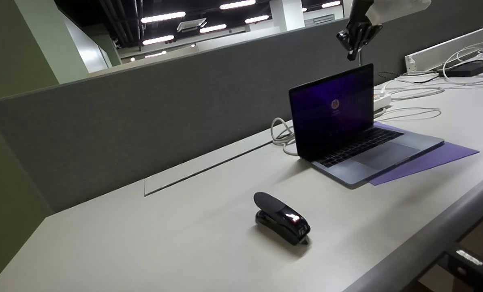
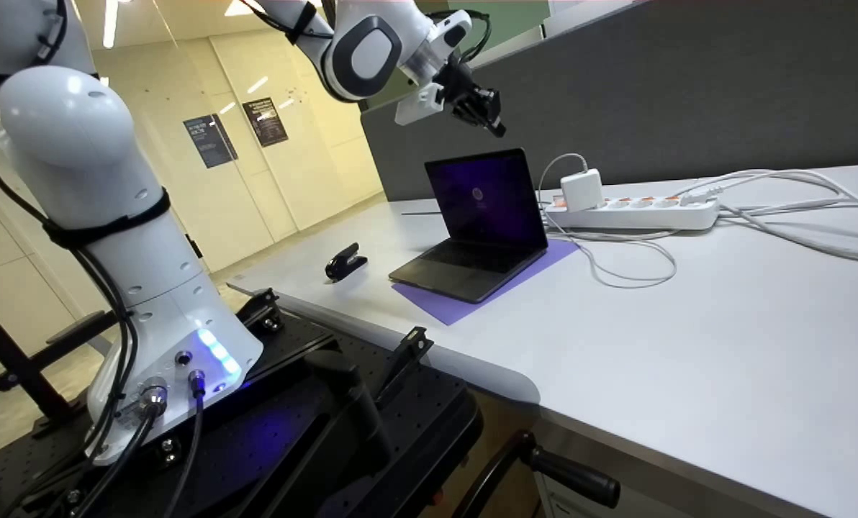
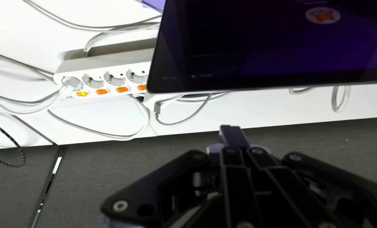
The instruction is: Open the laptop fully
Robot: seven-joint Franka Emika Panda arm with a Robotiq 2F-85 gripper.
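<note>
Your laptop [image 1: 369,156] sits on the tabletop [image 1: 144,243], partly over a purple sheet [image 1: 434,157] that sticks out from under it. Its screen [image 1: 326,121] stands up from the keyboard deck [image 1: 383,155], lit dark purple with a small round icon [image 1: 335,104] in the middle. You have the gripper [image 1: 351,54] above the screen's top edge, near it but apart; your wrist view shows a gap between that edge and the fingers [image 3: 237,137], which are pressed together. Near the laptop's back corner you see a white power strip [image 2: 638,218] with orange switches [image 3: 122,89], one of them glowing yellow in the wrist view, and a white power adapter [image 2: 581,190] at the end nearer the laptop; white cables [image 2: 832,250] loop across the tabletop there. On the laptop's opposite side, well apart from it in both exterior views, rests a black stapler [image 1: 282,219]. A grey partition [image 1: 164,134] runs along the back of the tabletop. Your arm [image 2: 371,57] reaches over from its base [image 2: 220,324], where a blue light strip [image 2: 218,351] is lit; the base stands on a black perforated platform [image 2: 425,394] by the tabletop's front edge, and a black crank handle [image 2: 576,476] shows beneath that edge. Behind the arm two dark posters [image 2: 211,140] show against a pale wall [image 2: 310,165], and in an exterior view ceiling lights [image 1: 162,17] shine beyond the partition.
</note>
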